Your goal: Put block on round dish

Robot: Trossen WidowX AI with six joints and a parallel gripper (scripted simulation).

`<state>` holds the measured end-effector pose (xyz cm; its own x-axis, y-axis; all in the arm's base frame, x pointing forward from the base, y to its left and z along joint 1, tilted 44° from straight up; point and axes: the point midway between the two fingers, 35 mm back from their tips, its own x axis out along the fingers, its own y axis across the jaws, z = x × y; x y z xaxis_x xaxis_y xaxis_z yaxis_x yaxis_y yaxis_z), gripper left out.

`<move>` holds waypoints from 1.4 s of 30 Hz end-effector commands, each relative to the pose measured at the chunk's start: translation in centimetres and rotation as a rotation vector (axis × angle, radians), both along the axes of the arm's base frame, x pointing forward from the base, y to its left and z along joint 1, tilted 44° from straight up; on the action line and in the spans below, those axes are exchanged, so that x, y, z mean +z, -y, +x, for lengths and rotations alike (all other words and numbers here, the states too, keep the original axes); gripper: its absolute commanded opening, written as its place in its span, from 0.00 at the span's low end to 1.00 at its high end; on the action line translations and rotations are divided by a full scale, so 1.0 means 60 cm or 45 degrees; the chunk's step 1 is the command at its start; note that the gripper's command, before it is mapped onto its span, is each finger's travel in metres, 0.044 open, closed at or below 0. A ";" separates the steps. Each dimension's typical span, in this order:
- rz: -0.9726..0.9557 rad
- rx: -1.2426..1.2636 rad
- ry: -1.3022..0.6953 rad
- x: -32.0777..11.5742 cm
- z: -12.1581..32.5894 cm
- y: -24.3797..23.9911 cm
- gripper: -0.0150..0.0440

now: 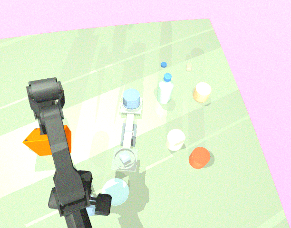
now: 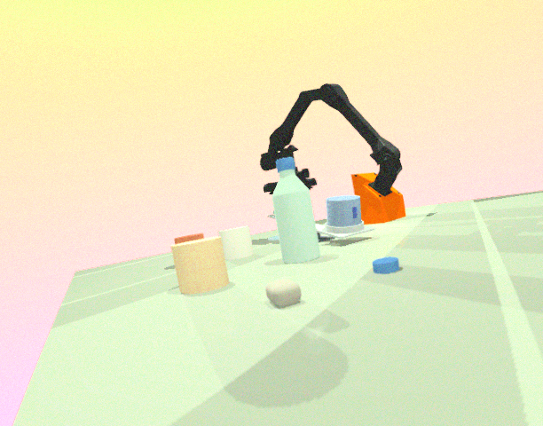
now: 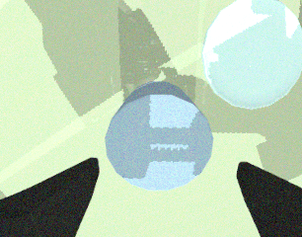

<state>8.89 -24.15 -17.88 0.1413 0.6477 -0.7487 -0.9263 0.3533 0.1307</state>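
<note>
The block (image 1: 125, 157) sits uncovered on the near pan (image 1: 116, 166) of the balance (image 1: 127, 133). On the other pan (image 1: 122, 110) (image 2: 332, 232) stands one blue cup (image 1: 131, 99) (image 2: 343, 211). The dish (image 1: 115, 191) (image 3: 255, 54) lies near the block's pan, and nothing is on it.

The lifted cup (image 1: 91, 209) (image 3: 159, 140) is beside the dish, below the gripper (image 1: 91, 207) (image 3: 169, 168). From above, the arm (image 1: 61, 156) (image 2: 354, 119) covers most of this cup; the wrist view shows it whole, with a gap on each side to the fingers. So the fingers are apart and clamp nothing.

The exterior view does not let me see the block (the bottle (image 1: 164, 90) (image 2: 295, 220) stands in front of the gripper there). Farther out are a white cylinder (image 1: 175, 139) (image 2: 236, 242), a red one (image 1: 199, 157) (image 2: 188, 238), a tan one (image 1: 202, 92) (image 2: 200, 264), a blue cap (image 1: 163, 64) (image 2: 385, 264) and a small beige piece (image 1: 188, 67) (image 2: 283, 293).
</note>
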 end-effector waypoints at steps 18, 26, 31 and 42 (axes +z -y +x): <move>0.092 -0.627 -0.518 0.062 0.079 0.008 0.69; 0.148 -0.888 -0.743 0.087 0.109 0.002 0.69; 0.184 -1.050 -0.885 0.103 0.128 -0.003 0.69; 0.264 -1.403 -1.200 0.138 0.168 -0.019 0.69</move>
